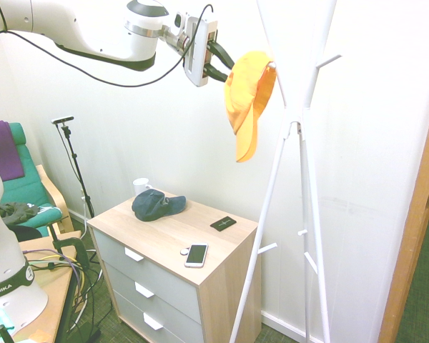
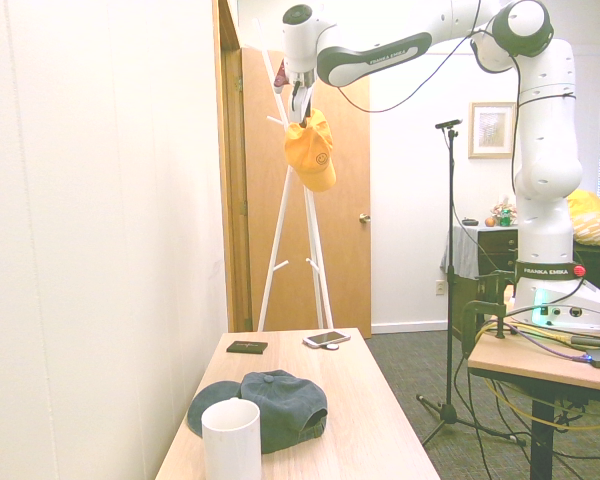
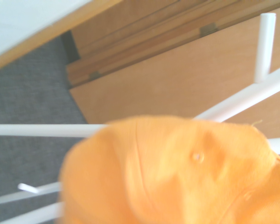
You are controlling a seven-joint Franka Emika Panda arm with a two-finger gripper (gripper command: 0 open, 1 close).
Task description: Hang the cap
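The yellow-orange cap (image 1: 249, 100) (image 2: 310, 155) hangs high on a peg of the white coat rack (image 1: 293, 121) (image 2: 280, 220), brim pointing down. My gripper (image 1: 227, 69) (image 2: 300, 100) is level with it on the side away from the rack. Its two dark fingers stand a little apart, with their tips at the cap's rear edge. Whether they still touch the fabric is unclear. In the wrist view the blurred crown of the cap (image 3: 177, 177) fills the lower half, with white rack poles (image 3: 242, 98) behind it.
Below stands a wooden dresser (image 1: 164, 236) bearing a dark blue-grey cap (image 1: 156, 205) (image 2: 270, 400), a white mug (image 1: 141, 185) (image 2: 231, 440), a phone (image 1: 196, 254) (image 2: 326, 339) and a black wallet (image 1: 223, 224) (image 2: 246, 347). A wooden door (image 2: 340, 200) is behind the rack.
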